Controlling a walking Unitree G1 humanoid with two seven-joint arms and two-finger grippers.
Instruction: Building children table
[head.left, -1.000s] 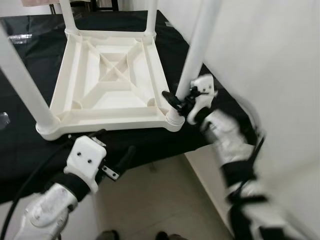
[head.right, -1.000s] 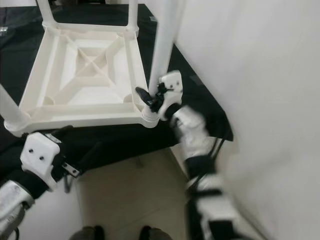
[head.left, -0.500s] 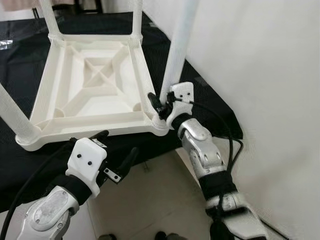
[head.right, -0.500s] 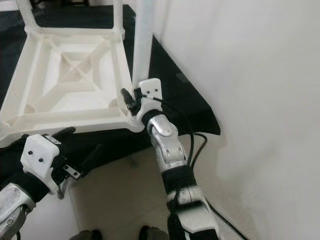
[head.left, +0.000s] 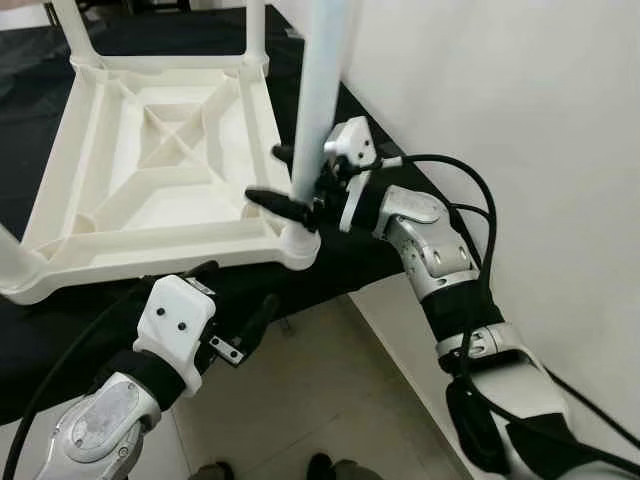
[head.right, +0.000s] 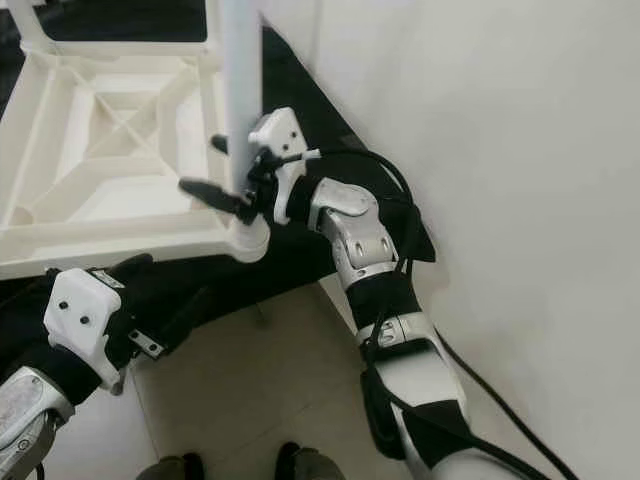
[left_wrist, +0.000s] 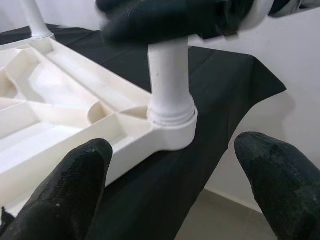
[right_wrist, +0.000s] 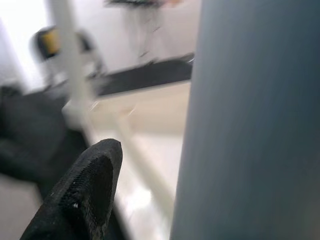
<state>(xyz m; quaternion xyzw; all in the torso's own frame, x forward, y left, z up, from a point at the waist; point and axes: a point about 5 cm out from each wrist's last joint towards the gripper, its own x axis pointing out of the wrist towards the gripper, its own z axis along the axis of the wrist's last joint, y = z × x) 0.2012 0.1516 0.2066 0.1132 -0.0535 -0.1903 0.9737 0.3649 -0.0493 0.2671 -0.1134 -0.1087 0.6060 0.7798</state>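
White plastic children's table (head.left: 170, 150), upside down on a black cloth (head.left: 395, 190) that covers a raised surface, its ribbed underside facing up with an X-shaped brace at the centre. White legs stand upright in the corner sockets: two at the far corners, one at the near-left corner, and the near-right leg (head.left: 320, 95) seated in its round socket (left_wrist: 172, 127) at the corner nearest the white wall (head.left: 520, 120). Right gripper (head.left: 292, 183): reaches in from the wall side, its two black fingers spread to either side of the near-right leg just above the socket, one finger (head.left: 280, 203) lying across the near side of the leg and over the table's rim; the fingers are apart and whether they press on the leg cannot be told. Left gripper (head.left: 235, 305): held low in front of the table's near edge, over the pale tiled floor (head.left: 330, 400), fingers parted and holding nothing; in its wrist view both fingertips (left_wrist: 75, 185) frame the near-right socket without touching it. Black cables run along both silver arms.
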